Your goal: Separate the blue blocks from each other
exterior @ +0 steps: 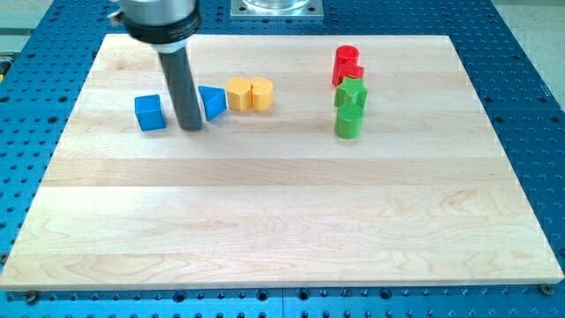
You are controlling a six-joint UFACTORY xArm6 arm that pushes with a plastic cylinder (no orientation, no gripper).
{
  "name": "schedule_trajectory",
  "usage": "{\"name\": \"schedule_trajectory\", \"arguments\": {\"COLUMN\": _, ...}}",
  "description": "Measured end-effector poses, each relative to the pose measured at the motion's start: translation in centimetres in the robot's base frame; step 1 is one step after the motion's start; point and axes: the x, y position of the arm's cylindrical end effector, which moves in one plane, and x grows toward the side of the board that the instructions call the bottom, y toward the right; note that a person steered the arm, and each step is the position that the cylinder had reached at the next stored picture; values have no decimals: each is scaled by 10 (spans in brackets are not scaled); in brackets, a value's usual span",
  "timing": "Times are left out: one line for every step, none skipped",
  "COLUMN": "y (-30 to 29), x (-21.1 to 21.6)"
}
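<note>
Two blue blocks lie on the wooden bench [282, 221] in its upper-left area, and the rod stands between them. At the view's left is the blue cube [150, 112], resting flat and clear of the rod by a narrow strip of bare wood. Next comes my tip [192, 126], set down at the gap between the two blue pieces; the rod body rises from it toward the view's top and covers the left edge of the second piece. This arm carries no pincer, so no open or closed state applies; the tip alone does the work. Just right of the tip is the blue triangular block [213, 102], appearing to touch or nearly touch the rod; which one cannot be told. Beyond it, very close or touching, sit the yellow pentagonal block [239, 93] and the yellow round block [261, 94], side by side. Well apart toward the view's right stands a column: two red blocks [347, 65] above, two green blocks [350, 109] below, their shapes not clearly resolved. Judged from this layout, the separating step is under way, with a gap already opened. The next move calls for a sideways push on one blue piece; pushing the cube toward the view's left is the cleaner option, since pushing the triangular block rightward would drive it into the yellow pair.
</note>
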Motion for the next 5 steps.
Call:
{"name": "schedule_trajectory", "arguments": {"y": -2, "x": -26}}
{"name": "schedule_trajectory", "arguments": {"y": -23, "x": -29}}
{"name": "schedule_trajectory", "arguments": {"y": -41, "x": -29}}
{"name": "schedule_trajectory", "arguments": {"y": -66, "x": -20}}
{"name": "schedule_trajectory", "arguments": {"y": -73, "x": -6}}
